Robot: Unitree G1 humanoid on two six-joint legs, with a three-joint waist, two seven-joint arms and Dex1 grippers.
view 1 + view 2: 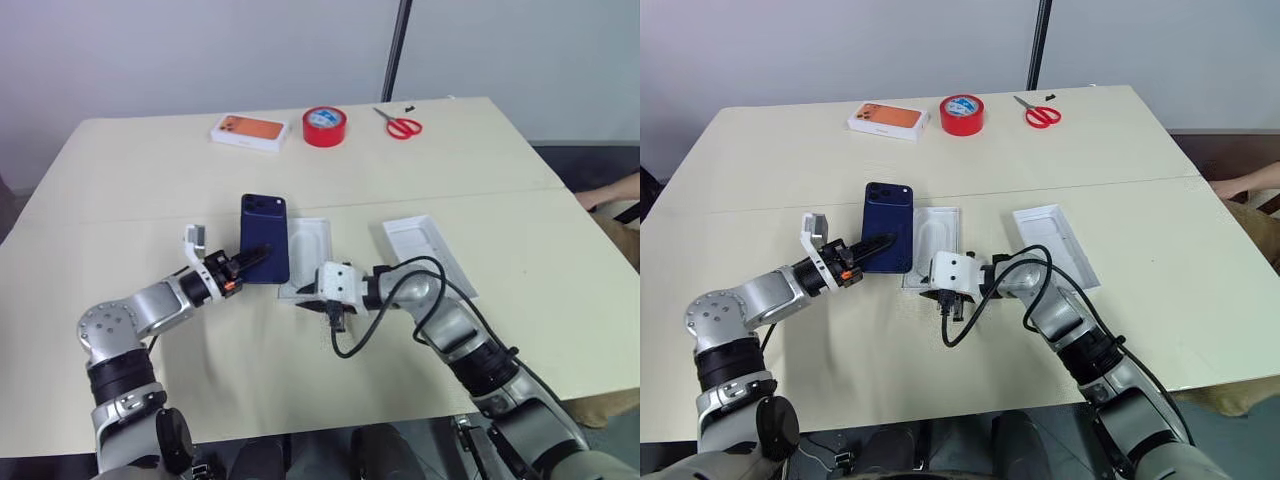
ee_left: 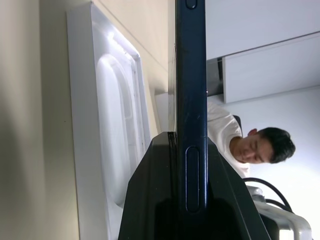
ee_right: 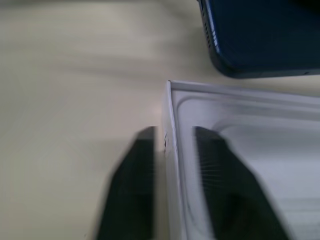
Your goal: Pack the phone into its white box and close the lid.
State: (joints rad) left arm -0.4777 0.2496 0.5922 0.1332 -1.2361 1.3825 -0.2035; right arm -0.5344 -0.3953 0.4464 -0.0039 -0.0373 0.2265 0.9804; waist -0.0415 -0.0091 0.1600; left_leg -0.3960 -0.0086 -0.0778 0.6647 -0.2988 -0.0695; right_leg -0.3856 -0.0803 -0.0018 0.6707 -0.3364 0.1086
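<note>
The dark blue phone (image 1: 264,225) hangs just above the table, camera cluster at its far end. My left gripper (image 1: 250,262) is shut on its near end; in the left wrist view the phone (image 2: 191,75) stands edge-on between the fingers. Directly right of it lies the white box (image 1: 310,245), open side up, with a moulded recess (image 2: 115,125). My right gripper (image 1: 322,308) is at the box's near end, open, its fingers (image 3: 220,175) either side of the box wall (image 3: 169,125). The lid (image 1: 428,255) lies open side up further right.
At the table's far side are a white box with an orange top (image 1: 250,131), a red tape roll (image 1: 324,126) and red scissors (image 1: 402,126). A person's hand (image 1: 610,195) rests at the right edge. My right arm's black cable (image 1: 365,325) loops over the table.
</note>
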